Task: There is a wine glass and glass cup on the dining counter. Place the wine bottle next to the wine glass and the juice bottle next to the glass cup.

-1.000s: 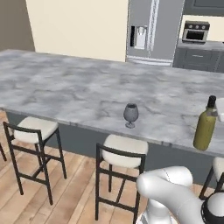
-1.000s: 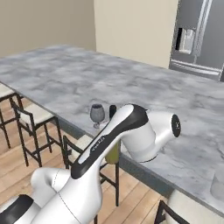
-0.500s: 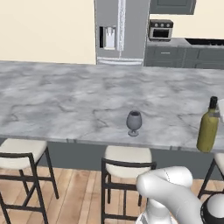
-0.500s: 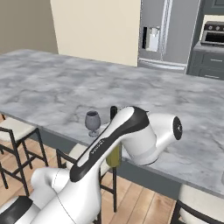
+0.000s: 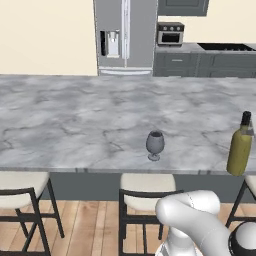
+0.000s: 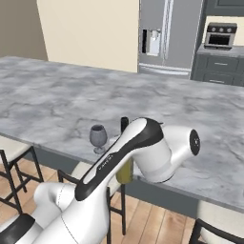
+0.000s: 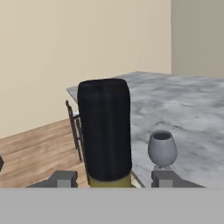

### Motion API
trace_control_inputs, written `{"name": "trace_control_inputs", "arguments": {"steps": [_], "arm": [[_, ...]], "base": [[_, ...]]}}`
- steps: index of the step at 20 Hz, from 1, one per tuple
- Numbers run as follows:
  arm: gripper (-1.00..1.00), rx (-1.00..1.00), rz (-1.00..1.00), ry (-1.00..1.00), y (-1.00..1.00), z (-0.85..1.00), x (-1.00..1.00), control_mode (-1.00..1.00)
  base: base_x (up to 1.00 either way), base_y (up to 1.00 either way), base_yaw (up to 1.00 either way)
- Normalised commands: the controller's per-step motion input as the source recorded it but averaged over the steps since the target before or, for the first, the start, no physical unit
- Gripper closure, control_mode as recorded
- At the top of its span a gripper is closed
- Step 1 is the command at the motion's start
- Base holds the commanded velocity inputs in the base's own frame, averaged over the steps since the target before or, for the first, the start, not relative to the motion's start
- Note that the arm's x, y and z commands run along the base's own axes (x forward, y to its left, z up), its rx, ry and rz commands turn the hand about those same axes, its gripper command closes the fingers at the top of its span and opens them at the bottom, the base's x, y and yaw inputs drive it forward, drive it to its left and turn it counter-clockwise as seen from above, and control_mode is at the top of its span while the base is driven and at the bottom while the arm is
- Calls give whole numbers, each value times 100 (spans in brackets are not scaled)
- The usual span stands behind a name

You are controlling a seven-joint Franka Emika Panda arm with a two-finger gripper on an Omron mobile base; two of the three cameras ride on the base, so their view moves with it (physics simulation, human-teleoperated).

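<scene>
Left base view: the wine bottle stands upright at the right edge of the frame, its base over the near edge of the dining counter. The wine glass stands at centre, well apart from the bottle and close to the same edge. A refrigerator occupies the upper centre.

Right base view: the arm crosses the centre and hides most of the bottle; only its dark neck and a sliver of olive body show. The glass stands just left of it, near but not touching.

Hand view: the bottle's black top fills the centre, with the gripper at the bottom, its fingers set on either side of the bottle but not touching it. The glass appears at lower right on the marble.

Handling, as judged: the bottle is rigid, smooth and probably heavy for its width, so it may slip or tip; a hold on the wide body suits it better than the narrow neck. The stemmed glass is light, fragile and easily toppled, so the bottle should be set down beside it without contact.
</scene>
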Motion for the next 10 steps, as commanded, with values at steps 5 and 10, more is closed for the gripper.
{"name": "trace_control_inputs", "arguments": {"steps": [5,10], "arm": [[100,0,0,0,0,0,0,100],[100,0,0,0,0,0,0,100]], "base": [[3,0,-2],[0,0,0]]}}
